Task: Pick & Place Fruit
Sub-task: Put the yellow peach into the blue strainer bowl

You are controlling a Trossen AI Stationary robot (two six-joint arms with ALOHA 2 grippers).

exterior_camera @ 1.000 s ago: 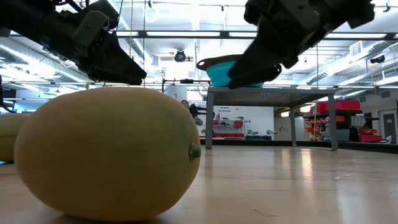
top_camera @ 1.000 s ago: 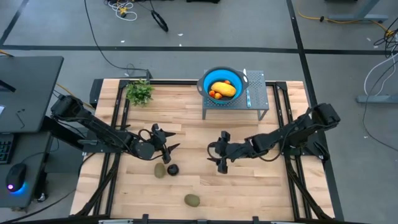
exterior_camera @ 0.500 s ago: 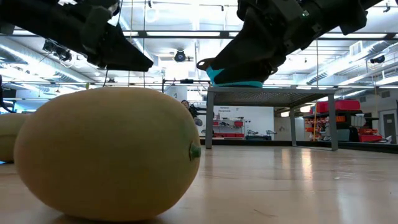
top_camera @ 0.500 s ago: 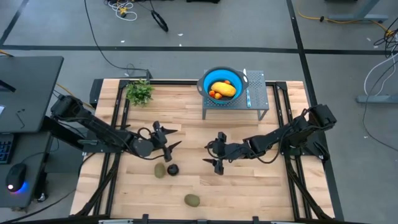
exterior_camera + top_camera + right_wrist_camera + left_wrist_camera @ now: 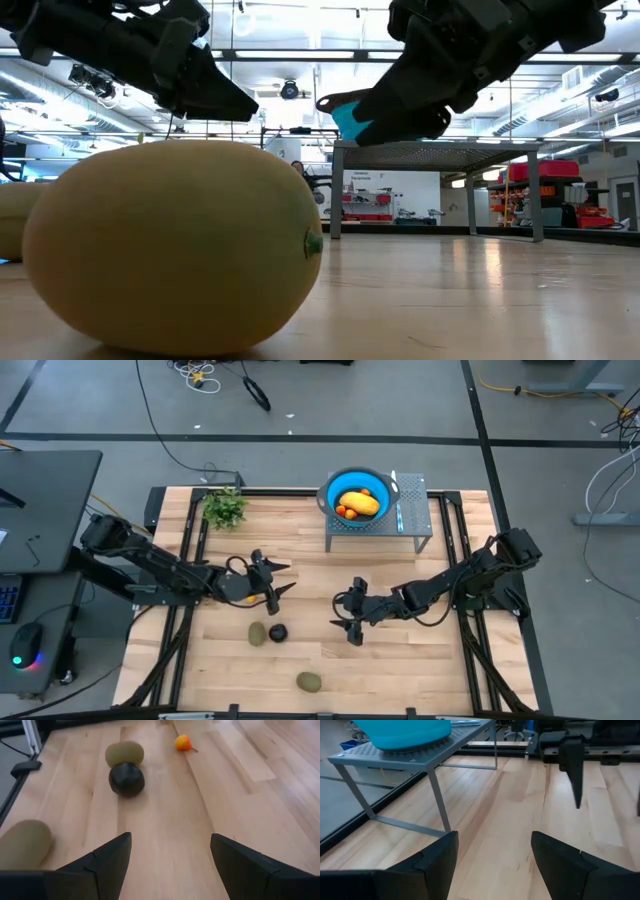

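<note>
**Fruit left on the table: smooth, rounded, likely to roll**

Fruit still to be moved lay ahead of the right gripper (image 5: 352, 622), whose jaws stood wide and empty: a small blackish round toy fruit (image 5: 127, 779) touching a matt olive-green oval fruit (image 5: 124, 753) just beyond it, a tiny orange-red fruit (image 5: 182, 742) farther off, and a second olive-green oval (image 5: 25, 843) nearer, off to one side. These looked like light, hard plastic with smooth skins, so they would probably slip or roll if pinched off-centre; the safest hold seemed across the middle, on the ovals' short axis. The left gripper (image 5: 268, 581) hung nearby, also open with nothing between its fingers. Well beyond both, an elongated yellow-orange fruit (image 5: 359, 503) and small orange-red pieces already sat in the blue round bowl (image 5: 330, 490) on a grey perforated metal stand (image 5: 412, 520).
</note>
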